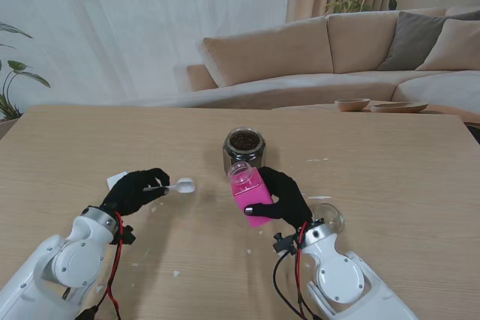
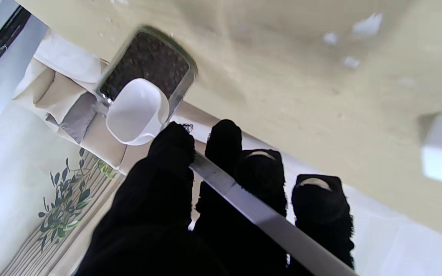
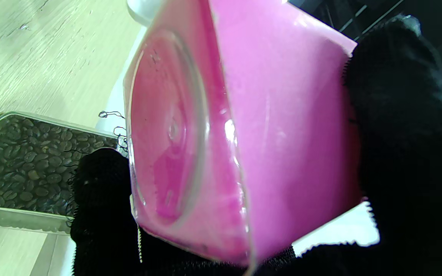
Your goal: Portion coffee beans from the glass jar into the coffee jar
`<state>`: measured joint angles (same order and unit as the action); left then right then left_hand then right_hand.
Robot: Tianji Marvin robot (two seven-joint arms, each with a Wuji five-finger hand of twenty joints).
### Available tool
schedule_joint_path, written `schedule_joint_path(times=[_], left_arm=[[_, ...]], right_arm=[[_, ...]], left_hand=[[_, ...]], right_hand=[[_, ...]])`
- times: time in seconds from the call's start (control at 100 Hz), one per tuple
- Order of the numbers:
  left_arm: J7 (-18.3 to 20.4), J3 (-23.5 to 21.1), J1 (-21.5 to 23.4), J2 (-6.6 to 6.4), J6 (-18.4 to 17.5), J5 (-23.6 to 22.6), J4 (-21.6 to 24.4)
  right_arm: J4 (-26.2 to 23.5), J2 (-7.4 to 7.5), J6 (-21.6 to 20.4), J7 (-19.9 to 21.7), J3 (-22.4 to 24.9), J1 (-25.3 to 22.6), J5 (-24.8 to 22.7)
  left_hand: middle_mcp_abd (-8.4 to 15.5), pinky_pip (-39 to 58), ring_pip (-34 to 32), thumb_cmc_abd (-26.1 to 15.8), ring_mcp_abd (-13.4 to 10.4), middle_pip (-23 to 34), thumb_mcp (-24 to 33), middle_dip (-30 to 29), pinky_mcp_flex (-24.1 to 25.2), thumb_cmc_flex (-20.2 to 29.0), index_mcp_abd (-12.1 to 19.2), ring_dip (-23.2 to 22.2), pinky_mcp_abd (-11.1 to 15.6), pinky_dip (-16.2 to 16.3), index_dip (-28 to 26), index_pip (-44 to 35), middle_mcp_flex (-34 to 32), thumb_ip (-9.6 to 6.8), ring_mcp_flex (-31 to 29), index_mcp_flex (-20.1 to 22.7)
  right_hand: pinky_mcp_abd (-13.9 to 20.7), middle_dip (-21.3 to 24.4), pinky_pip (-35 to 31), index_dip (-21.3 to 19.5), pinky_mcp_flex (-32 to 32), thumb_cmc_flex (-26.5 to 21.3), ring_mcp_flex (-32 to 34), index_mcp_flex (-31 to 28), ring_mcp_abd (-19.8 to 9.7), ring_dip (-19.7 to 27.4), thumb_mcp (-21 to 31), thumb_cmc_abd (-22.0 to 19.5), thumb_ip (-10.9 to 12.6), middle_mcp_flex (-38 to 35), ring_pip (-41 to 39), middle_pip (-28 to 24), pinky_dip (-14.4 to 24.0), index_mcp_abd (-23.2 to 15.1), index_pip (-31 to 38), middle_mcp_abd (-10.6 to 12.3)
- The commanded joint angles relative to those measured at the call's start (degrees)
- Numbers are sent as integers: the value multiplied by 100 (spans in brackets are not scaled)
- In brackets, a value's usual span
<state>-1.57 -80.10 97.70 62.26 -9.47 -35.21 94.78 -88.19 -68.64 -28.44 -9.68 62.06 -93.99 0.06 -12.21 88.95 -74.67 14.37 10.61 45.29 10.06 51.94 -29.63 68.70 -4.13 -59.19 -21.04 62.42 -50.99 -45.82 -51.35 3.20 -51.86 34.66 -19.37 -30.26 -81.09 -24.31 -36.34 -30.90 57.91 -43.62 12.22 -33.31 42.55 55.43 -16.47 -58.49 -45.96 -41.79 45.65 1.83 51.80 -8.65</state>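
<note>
Stand view: 2 black-gloved hands work over a wooden table (image 1: 390, 148). At lower left of centre, the left hand (image 1: 133, 191) pinches the handle of a white scoop (image 1: 180, 186), its bowl pointing toward frame centre and hovering above the wood. At centre, the glass jar (image 1: 244, 148) stands upright and open, dark beans filling it. Just nearer to me and touching or almost touching it, the right hand (image 1: 285, 196) is wrapped around the pink coffee jar (image 1: 250, 194), tilted with its clear mouth leaning toward the glass jar. A clear lid (image 1: 328, 217) lies beside the right wrist, lower right of centre. A small white object (image 1: 116, 179) peeks out behind the left hand.

Left wrist view: the fingers (image 2: 171, 153) clamp the scoop's flat handle, which runs to lower right; the empty white bowl (image 2: 137, 111) sits at upper left, in front of the bean-filled jar (image 2: 148, 61).

Right wrist view: the pink jar (image 3: 244, 134) fills the frame, its base toward the lens, gripped between thumb and fingers (image 3: 405, 126). Beans (image 3: 25, 161) show at left edge.
</note>
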Motion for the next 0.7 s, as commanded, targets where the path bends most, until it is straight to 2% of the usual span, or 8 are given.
schedule_joint_path(times=[0.0, 0.28, 0.43, 0.69], left_arm=[[49, 78, -281, 88, 16, -9, 137], [-109, 743, -1263, 167, 393, 80, -64], [-322, 1198, -1766, 238, 531, 89, -356], [-612, 2005, -2536, 365, 891, 46, -888]], right_arm=[[-31, -7, 47, 92, 10, -45, 11], [257, 1, 90, 262, -49, 158, 113], [535, -31, 49, 340, -122, 326, 326], [626, -29, 110, 408, -129, 406, 355]], left_hand=[[-112, 95, -79, -486, -90, 7, 434, 14, 24, 527, 272, -11, -133, 115, -330, -857, 122, -217, -160, 204], [-89, 62, -34, -497, -69, 0, 417, 27, 66, 527, 302, -5, -125, 103, -349, -862, 137, -211, -133, 197], [-86, 51, -21, -483, -67, 3, 413, 33, 75, 527, 309, -5, -122, 100, -359, -869, 118, -210, -132, 206], [-95, 53, -6, -470, -53, 6, 419, 37, 60, 527, 312, 0, -138, 97, -357, -873, 106, -206, -150, 223]], right_hand=[[43, -196, -197, -188, -8, -1468, 383, -725, -248, -210, 1641, -1061, 213, -441, -602, -604, 117, -1060, 938, 471], [45, -183, -199, -189, -8, -1476, 386, -730, -273, -202, 1641, -1067, 219, -444, -592, -585, 116, -1111, 941, 507], [63, -167, -194, -194, -13, -1465, 394, -737, -278, -183, 1661, -1064, 231, -459, -557, -570, 111, -1138, 951, 519], [64, -165, -195, -192, -13, -1459, 403, -729, -280, -177, 1679, -1061, 231, -452, -553, -577, 109, -1133, 957, 522]])
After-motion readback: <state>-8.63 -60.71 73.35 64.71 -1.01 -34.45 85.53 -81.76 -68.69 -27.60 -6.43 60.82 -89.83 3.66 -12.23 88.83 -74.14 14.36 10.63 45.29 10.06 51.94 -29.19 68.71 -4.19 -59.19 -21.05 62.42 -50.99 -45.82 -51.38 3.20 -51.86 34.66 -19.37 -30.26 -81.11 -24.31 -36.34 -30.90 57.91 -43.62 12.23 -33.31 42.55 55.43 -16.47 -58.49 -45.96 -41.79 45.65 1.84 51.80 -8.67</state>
